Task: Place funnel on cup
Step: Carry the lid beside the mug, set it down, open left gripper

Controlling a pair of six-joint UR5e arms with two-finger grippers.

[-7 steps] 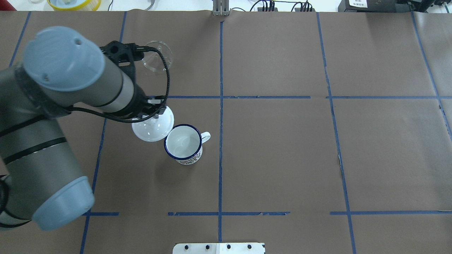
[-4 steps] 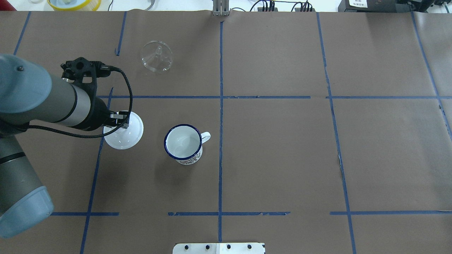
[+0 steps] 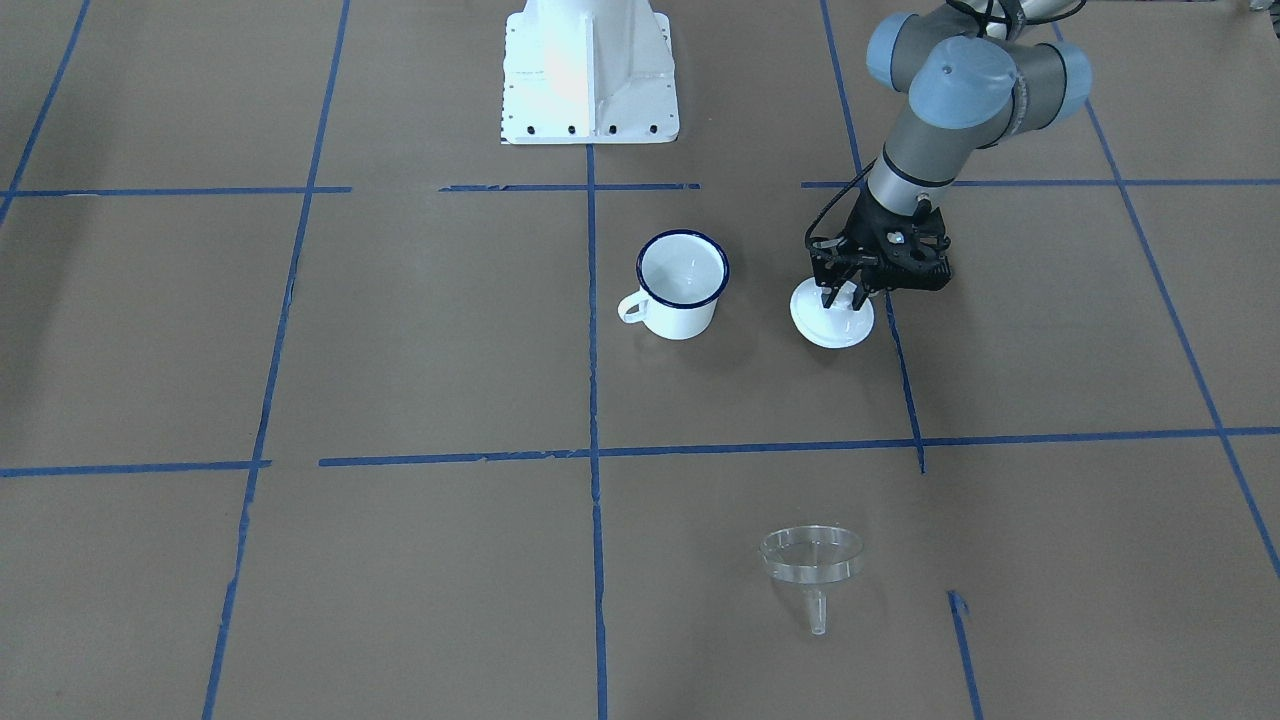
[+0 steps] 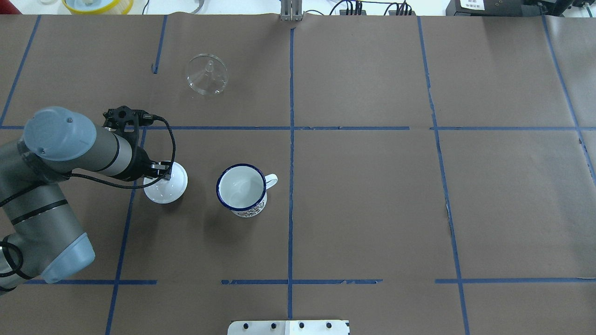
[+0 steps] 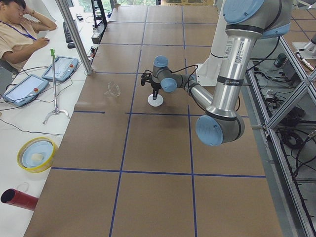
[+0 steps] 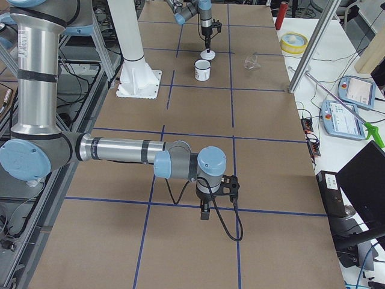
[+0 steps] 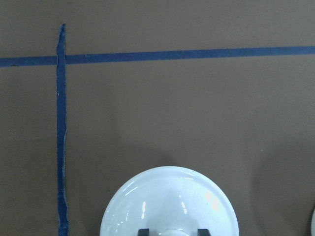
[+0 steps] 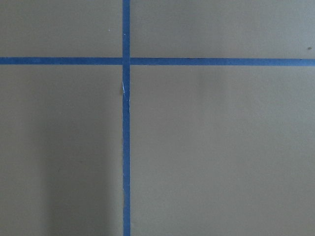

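Left tool: you can see it (image 3: 847,292) pointing straight down, its two fingers (image 7: 143,231) clamped on the knob in the middle of the lid (image 4: 165,189).
Lid: round and white, held level and low over the table (image 4: 372,209). You cannot tell from these views whether it touches the paper.
Cup: your cup (image 4: 241,188) stands upright and open, just beside the lid on the robot's right, with its handle turned away from the lid.
Funnel: look for the funnel (image 4: 207,74) well apart from the cup, farther from the robot. It lies tilted on the table with its spout pointing away from the robot, and nothing is touching it.
Right tool: it (image 6: 206,211) hangs low over a crossing of blue tape lines, far from the cup. You cannot tell how its fingers stand.
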